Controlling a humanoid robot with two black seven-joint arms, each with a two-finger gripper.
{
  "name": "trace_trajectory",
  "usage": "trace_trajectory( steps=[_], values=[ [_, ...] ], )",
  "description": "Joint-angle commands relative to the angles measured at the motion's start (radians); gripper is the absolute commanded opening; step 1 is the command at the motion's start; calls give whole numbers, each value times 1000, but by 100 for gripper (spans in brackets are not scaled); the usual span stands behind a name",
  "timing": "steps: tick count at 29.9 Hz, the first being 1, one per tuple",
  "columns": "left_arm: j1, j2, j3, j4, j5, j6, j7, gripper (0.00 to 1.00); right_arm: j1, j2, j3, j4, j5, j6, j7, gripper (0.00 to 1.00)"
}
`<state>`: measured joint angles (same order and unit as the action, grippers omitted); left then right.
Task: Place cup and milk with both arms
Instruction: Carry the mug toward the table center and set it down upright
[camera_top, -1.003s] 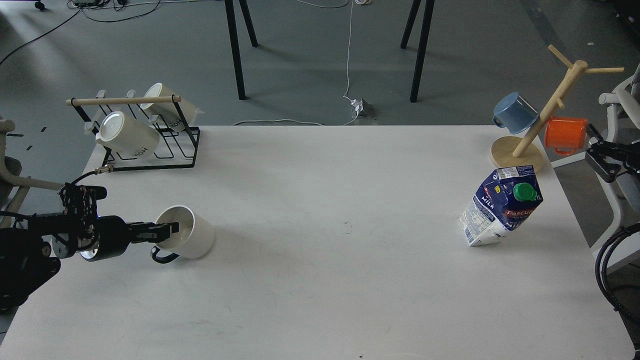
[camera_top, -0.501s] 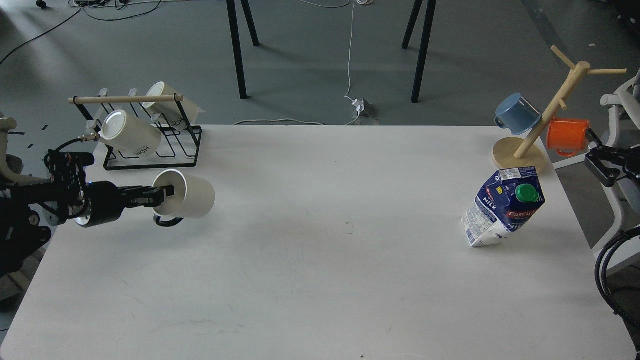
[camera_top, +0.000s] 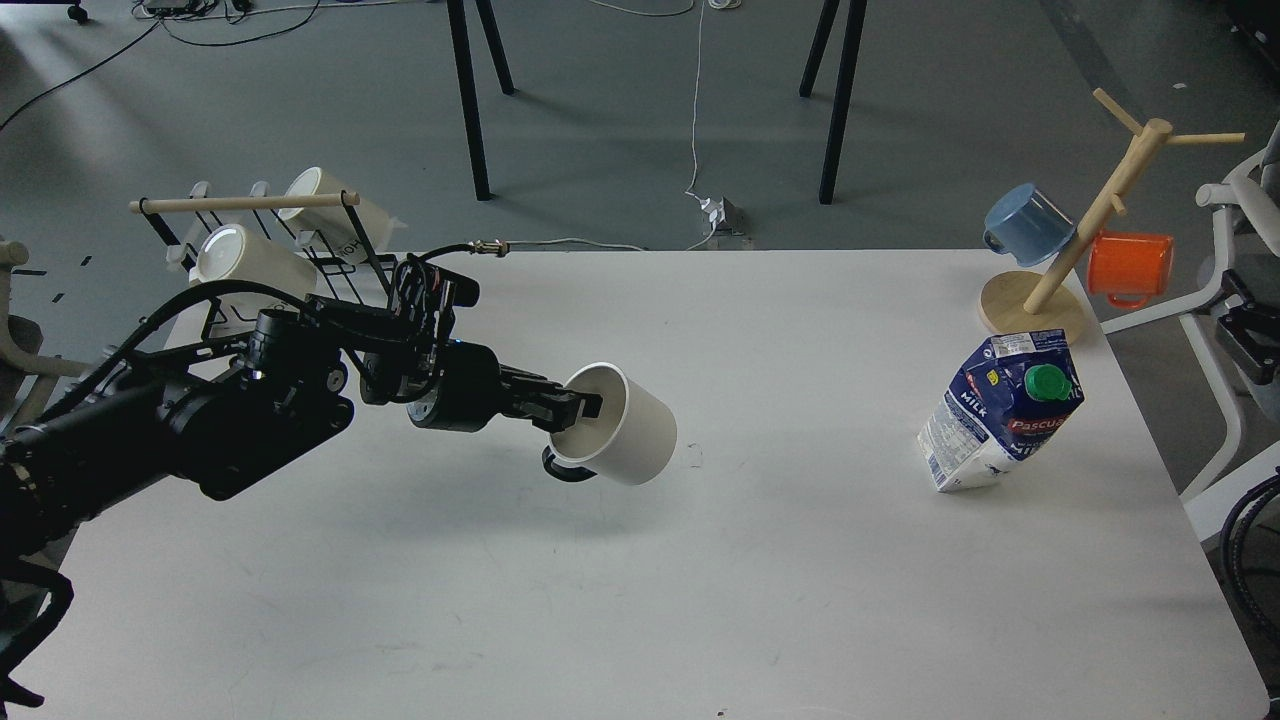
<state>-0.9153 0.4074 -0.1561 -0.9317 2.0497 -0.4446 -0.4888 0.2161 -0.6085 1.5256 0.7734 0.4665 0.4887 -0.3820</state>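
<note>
Smooth white cylindrical ceramic cup with dark loop handle, glossy. Blue-and-white printed cardboard milk carton, gabled top, green screw cap. Both over the matte white tabletop.

Left arm reaches in from the left, extended roughly horizontally toward the tabletop centre. Left gripper: jaws clamped on the cup's near rim, one finger inside the mouth. Cup held clear of the tabletop near centre, long axis tilted, mouth facing up and left toward the arm, base pointing down and right, handle underneath.

Carton stands on the right side, leaning right, cap facing the camera. Right gripper partly in frame at the right edge.
</note>
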Motion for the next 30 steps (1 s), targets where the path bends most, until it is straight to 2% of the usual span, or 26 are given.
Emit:
trace_trajectory(
  steps=[1, 15, 20, 30],
  values=[
    [19, -18, 9, 2, 14, 1, 0, 0, -1, 0, -1, 1, 0, 0, 0, 98],
    [52, -128, 17, 97, 40, 4, 0, 4, 0, 0, -1, 0, 0, 0, 0, 98],
    [59, -127, 17, 108, 41, 6, 0, 10, 0, 0, -1, 0, 0, 0, 0, 98],
    [72, -114, 17, 108, 38, 6, 0, 15, -1, 0, -2, 0, 0, 0, 0, 98]
  ],
)
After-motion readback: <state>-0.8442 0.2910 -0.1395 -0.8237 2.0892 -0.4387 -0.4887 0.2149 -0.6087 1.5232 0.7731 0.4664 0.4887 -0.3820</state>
